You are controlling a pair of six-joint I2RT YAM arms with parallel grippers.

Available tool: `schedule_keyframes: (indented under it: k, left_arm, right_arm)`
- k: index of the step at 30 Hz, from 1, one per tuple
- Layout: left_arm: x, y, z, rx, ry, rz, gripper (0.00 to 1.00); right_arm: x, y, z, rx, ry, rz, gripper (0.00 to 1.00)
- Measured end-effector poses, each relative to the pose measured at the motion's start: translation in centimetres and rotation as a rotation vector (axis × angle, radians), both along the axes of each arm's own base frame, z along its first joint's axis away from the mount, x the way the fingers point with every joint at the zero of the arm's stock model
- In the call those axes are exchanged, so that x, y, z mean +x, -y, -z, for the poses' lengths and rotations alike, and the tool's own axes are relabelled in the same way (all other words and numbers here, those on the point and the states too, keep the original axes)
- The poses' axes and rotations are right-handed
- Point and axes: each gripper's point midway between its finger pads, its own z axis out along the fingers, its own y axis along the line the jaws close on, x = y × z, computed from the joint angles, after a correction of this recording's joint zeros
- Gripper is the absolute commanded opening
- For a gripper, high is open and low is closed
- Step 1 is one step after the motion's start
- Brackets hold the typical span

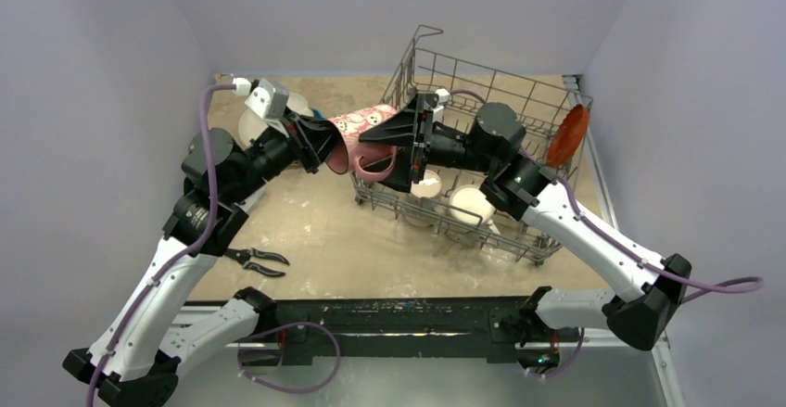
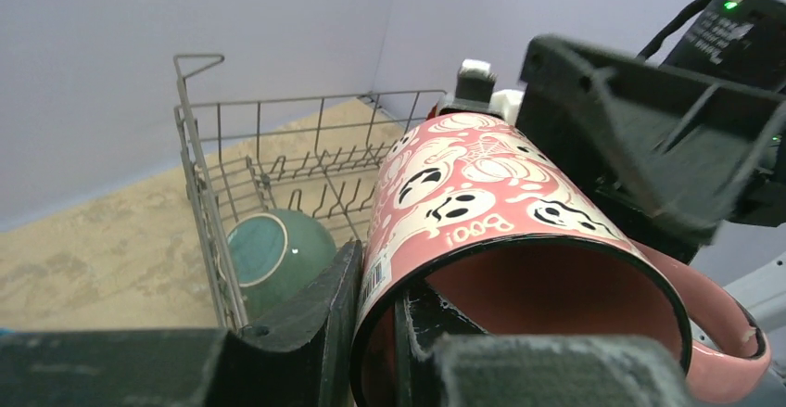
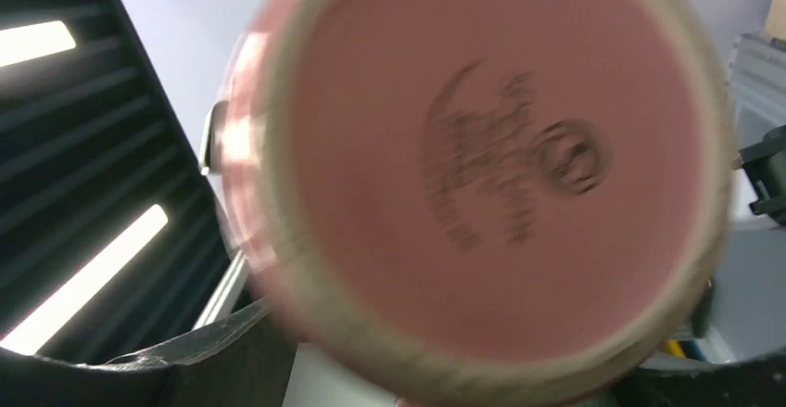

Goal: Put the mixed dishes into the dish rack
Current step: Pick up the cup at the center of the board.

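Note:
A pink mug with white ghost prints (image 1: 363,131) hangs on its side at the left end of the grey wire dish rack (image 1: 505,87). My left gripper (image 1: 320,145) is shut on the mug's rim (image 2: 482,240), one finger inside (image 2: 436,319) and one outside (image 2: 320,324). My right gripper (image 1: 414,143) is open, its jaws spread wide at the mug's base end. The right wrist view is filled by the blurred base of the mug (image 3: 482,157). A teal bowl (image 2: 278,254) lies in the rack (image 2: 199,194). Two cream mugs (image 1: 471,205) sit in it under my right arm.
An orange plate (image 1: 567,135) stands at the rack's right end. A white dish (image 1: 248,127) lies behind my left arm. Black-handled pliers (image 1: 257,260) lie on the table near the left arm's base. Walls close in on the left, back and right.

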Motion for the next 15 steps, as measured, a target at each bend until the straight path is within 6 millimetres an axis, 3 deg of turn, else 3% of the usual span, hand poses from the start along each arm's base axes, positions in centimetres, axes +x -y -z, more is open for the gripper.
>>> schedule_keyframes:
  k: [6,8,12,15]
  left_arm:
    - [0.2,-0.1,-1.8,0.009,0.085,0.000,0.00]
    - [0.4,-0.2,-2.0,0.005,0.093,-0.004,0.00]
    - [0.5,-0.3,-2.3,-0.015,0.086,-0.015,0.02]
    - [0.4,-0.5,-2.2,-0.018,0.080,-0.023,0.34]
  right_arm:
    - [0.1,-0.8,-0.2,0.035,-0.105,-0.007,0.20]
    - [-0.1,-0.7,-0.4,0.048,-0.110,-0.009,0.00]
    - [0.0,-0.7,-0.5,0.066,-0.088,0.005,0.00]
    - [0.1,-0.7,-0.4,0.070,-0.084,0.013,0.00]
